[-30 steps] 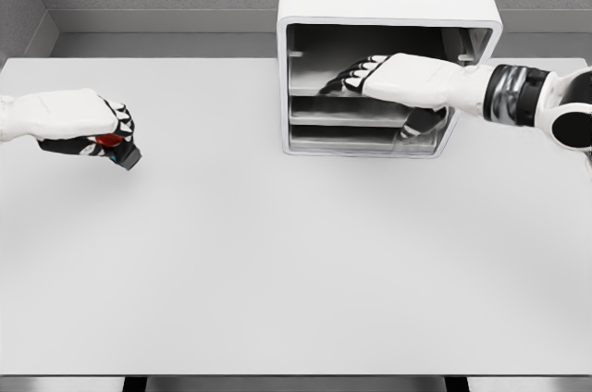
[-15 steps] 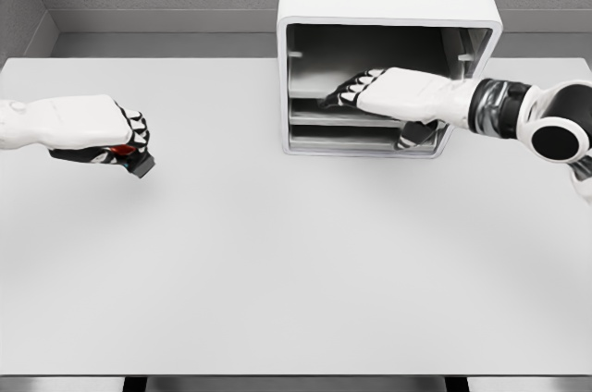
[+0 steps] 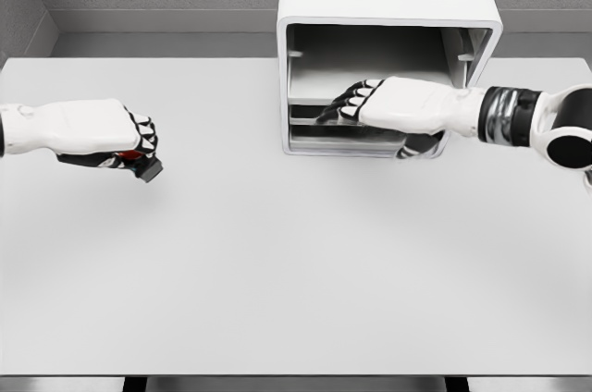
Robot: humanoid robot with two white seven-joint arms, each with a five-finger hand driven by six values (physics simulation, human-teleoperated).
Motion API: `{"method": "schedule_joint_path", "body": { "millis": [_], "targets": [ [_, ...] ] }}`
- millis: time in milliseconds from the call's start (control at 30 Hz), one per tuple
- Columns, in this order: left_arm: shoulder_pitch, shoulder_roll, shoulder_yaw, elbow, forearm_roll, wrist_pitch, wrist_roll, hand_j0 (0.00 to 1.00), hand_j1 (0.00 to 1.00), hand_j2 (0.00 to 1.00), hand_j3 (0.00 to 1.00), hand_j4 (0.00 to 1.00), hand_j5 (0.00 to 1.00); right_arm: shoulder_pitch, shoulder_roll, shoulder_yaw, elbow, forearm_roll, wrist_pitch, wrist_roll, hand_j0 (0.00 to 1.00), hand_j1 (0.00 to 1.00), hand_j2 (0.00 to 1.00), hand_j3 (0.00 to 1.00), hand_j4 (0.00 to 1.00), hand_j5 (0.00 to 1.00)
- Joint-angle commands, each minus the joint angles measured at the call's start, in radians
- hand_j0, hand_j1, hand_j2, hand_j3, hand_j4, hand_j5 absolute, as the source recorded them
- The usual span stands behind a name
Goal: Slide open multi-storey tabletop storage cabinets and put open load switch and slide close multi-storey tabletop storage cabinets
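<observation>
I've got the left hand (image 3: 106, 133) fisted tight around the small dark load switch w/ a red patch (image 3: 139, 163), held just above the bare left side of the flat white table (image 3: 296, 272), well apart from the cabinet. Only the switch's dark corner and a bit of red poke out under the knuckles; rest is hidden.

The right hand (image 3: 393, 107) is at the front of the white boxy multi-storey storage cabinet (image 3: 388, 4), at the table's back edge. Its fingers (image 3: 347, 101) are loosely curled over the front edge of the middle grey tray (image 3: 310, 115), thumb tucked below by the lower right corner. Can't tell if it's really gripping that tray or just resting on it.

My read on handling: switch looks small, rigid, prob light plastic, so no crush worry, but smooth faces could slip; enclosing grip around the body seems right, red part left alone. Tray should be a stiff, low-friction slider; best taken by the front lip, pulled straight out so it doesn't jam. Cabinet itself may shift if tugged hard.
</observation>
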State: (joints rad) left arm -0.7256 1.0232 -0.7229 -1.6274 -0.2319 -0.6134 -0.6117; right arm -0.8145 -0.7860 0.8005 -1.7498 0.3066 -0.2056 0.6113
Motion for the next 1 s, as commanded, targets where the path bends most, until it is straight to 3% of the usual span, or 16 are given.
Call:
{"method": "schedule_joint_path", "body": {
  "millis": [0,100,300,733,967],
  "targets": [
    [0.000,-0.002,0.000,-0.017,0.005,0.003,0.001,0.29,0.29,0.29,0.29,0.29,0.29,-0.002,0.018,-0.004,0.024,-0.003,0.112,0.000,1.00,1.00,1.00,1.00,1.00,1.00],
    [0.000,-0.002,0.002,-0.022,0.005,0.003,0.001,0.29,0.29,0.29,0.29,0.29,0.29,-0.012,0.027,-0.003,0.065,-0.001,0.114,0.000,1.00,1.00,1.00,1.00,1.00,1.00],
    [0.000,-0.002,0.002,-0.020,0.005,0.003,0.001,0.29,0.29,0.29,0.29,0.29,0.29,-0.032,0.045,0.011,0.062,0.035,0.206,0.000,0.97,0.97,0.97,0.97,0.97,0.97],
    [-0.002,-0.008,0.000,-0.022,0.005,0.003,0.001,0.29,0.29,0.29,0.29,0.29,0.29,-0.032,0.034,0.080,0.015,0.035,0.183,0.000,1.00,1.00,1.00,1.00,1.00,1.00],
    [-0.002,-0.006,0.002,-0.026,0.006,0.003,0.001,0.29,0.29,0.29,0.29,0.29,0.29,-0.021,-0.009,0.069,-0.007,0.034,0.138,0.000,1.00,1.00,1.00,1.00,1.00,1.00]
  ]
}}
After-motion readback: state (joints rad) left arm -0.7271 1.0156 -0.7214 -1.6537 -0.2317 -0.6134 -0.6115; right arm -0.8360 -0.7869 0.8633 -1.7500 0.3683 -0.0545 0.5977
